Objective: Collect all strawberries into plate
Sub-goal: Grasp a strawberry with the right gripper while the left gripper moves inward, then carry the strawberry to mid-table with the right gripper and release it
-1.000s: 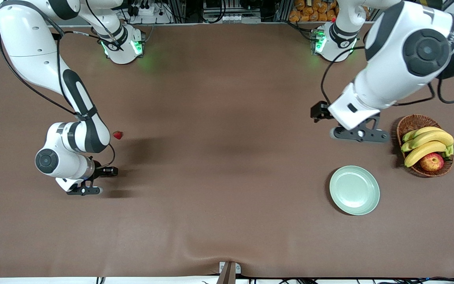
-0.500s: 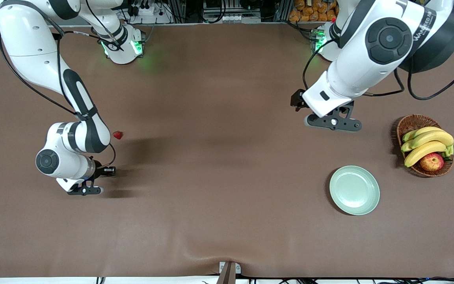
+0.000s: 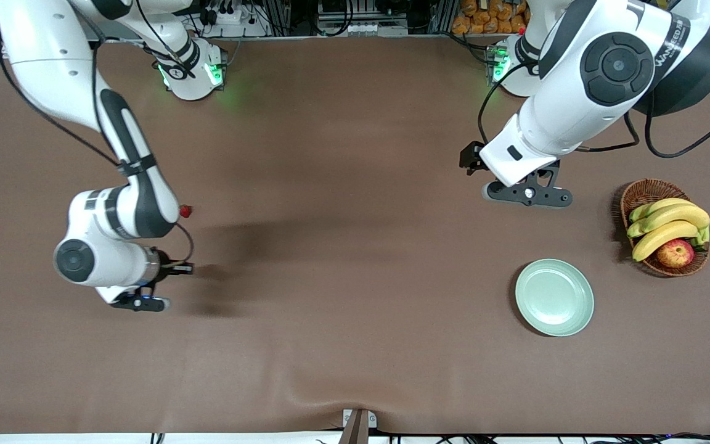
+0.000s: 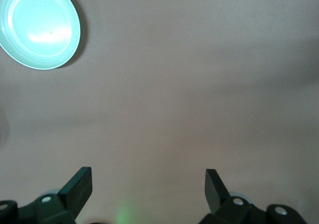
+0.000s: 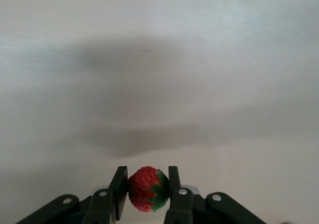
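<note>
**Right gripper has a strawberry pinched; left gripper spread over bare table**

- Table (image 3: 355, 345): brown cloth, both arm bases along its edge farthest from the front camera.
- Left arm: reaches out from its base, left gripper (image 3: 527, 195) up over bare table, fingers (image 4: 79, 186) spread wide, nothing between them.
- Right arm: folded down low at its own end of the table. Right gripper (image 3: 139, 302) has both fingers pressed onto a strawberry (image 5: 145, 188), green cap visible beside one finger.
- Basket (image 3: 641, 194): wicker, at the left arm's end, holds bananas (image 3: 669, 222) and an apple (image 3: 675, 253).
- Plate (image 3: 554, 297): mint green, nothing on it, near the basket and slightly closer to the front camera.
- Second strawberry (image 3: 186, 211): on the table just beside the right arm's forearm, farther from the front camera than the right gripper.
</note>
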### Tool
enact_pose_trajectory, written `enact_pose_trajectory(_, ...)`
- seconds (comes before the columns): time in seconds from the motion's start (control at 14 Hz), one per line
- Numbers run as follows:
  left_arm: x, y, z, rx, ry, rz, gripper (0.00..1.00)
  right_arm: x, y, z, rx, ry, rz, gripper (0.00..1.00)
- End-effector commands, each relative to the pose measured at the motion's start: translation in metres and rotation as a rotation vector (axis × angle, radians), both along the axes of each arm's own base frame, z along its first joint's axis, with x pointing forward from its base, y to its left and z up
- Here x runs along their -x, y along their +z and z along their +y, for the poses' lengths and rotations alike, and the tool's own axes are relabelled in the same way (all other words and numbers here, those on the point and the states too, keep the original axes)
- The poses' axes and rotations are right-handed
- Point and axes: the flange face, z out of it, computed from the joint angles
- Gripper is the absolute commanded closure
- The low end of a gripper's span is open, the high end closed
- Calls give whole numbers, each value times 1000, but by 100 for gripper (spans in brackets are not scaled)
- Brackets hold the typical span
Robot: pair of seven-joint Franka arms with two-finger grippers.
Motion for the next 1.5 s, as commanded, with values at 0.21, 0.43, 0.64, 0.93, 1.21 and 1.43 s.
enact_pose_trajectory(0.21, -8, 1, 15, 14, 33, 12, 0, 19, 30, 138, -1, -187, -16, 99)
enact_pose_trajectory(0.43, -9, -2, 15, 14, 34, 12, 0, 41, 27, 196, 16, -235, -14, 100)
enact_pose_trajectory(0.64, -9, -2, 15, 13, 33, 12, 0, 64, 21, 247, -19, -289, 4, 100)
enact_pose_trajectory(0.93, -9, -2, 15, 11, 33, 9, 0, 97, -4, 310, -31, -330, -17, 100)
enact_pose_trajectory(1.21, -9, -2, 15, 9, 32, 8, 0, 133, -41, 358, -35, -331, -32, 100)
enact_pose_trajectory(1.43, -9, -4, 14, 8, 30, 13, 0, 142, -70, 364, -10, -331, -14, 59)
